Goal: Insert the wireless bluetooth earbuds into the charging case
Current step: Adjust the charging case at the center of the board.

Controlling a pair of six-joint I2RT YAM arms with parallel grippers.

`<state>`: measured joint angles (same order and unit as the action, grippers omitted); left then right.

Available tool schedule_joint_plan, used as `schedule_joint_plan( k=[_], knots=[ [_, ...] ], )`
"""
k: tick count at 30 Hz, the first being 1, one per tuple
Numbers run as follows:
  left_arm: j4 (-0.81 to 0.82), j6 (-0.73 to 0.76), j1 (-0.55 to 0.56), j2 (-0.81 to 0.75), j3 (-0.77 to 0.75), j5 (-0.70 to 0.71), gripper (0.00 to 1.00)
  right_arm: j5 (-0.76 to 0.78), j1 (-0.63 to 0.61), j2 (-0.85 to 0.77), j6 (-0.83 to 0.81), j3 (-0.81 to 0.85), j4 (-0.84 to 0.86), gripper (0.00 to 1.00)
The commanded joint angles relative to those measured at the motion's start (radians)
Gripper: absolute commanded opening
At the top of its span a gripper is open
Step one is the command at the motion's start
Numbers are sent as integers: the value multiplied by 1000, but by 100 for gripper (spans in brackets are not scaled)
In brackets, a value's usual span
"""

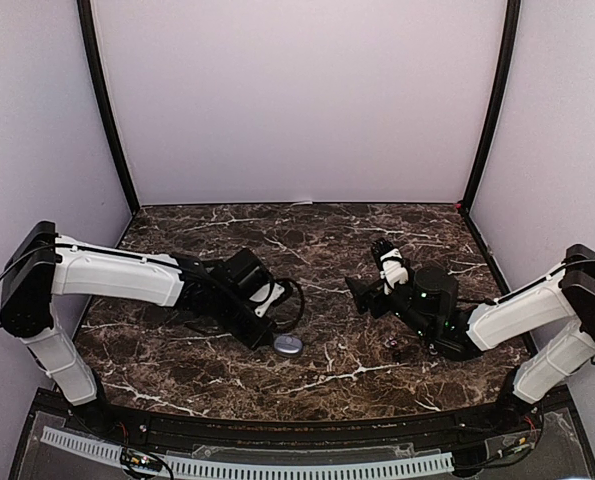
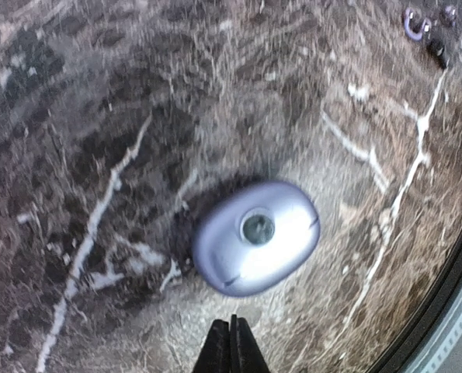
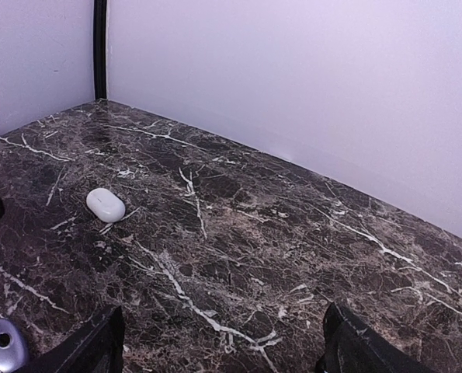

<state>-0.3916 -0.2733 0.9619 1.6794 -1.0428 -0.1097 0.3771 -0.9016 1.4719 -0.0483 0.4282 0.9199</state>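
A closed lavender charging case (image 2: 255, 237) lies flat on the marble table, with a round button on its lid; it also shows in the top view (image 1: 288, 344) and at the lower left of the right wrist view (image 3: 1, 346). My left gripper (image 2: 232, 346) is shut and empty, its tips just short of the case's near edge. Tiny purple earbuds (image 2: 411, 22) and dark ones (image 2: 436, 48) lie well beyond the case; from above they are small specks (image 1: 395, 346) near the right arm. My right gripper (image 3: 223, 350) is open and empty above the table (image 3: 238, 233).
A white pebble-shaped case (image 3: 105, 204), closed, lies on the table toward the back left. The left arm (image 1: 127, 275) reaches across the table's left half and the right arm (image 1: 497, 320) across its right. Walls enclose the back and sides.
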Motion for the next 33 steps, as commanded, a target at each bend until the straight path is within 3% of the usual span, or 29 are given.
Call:
schedule_joint_plan(
  k=[1,12,33],
  knots=[
    [29,9,-19,63,-114,57,1,-3,-6,-3,-8,15,27,88],
    [-2,22,-28,220,-239,95,0,4,-5,-15,-12,9,27,88],
    [-67,-44,9,133,-83,-49,0,0,-6,-12,-12,12,27,88]
  ],
)
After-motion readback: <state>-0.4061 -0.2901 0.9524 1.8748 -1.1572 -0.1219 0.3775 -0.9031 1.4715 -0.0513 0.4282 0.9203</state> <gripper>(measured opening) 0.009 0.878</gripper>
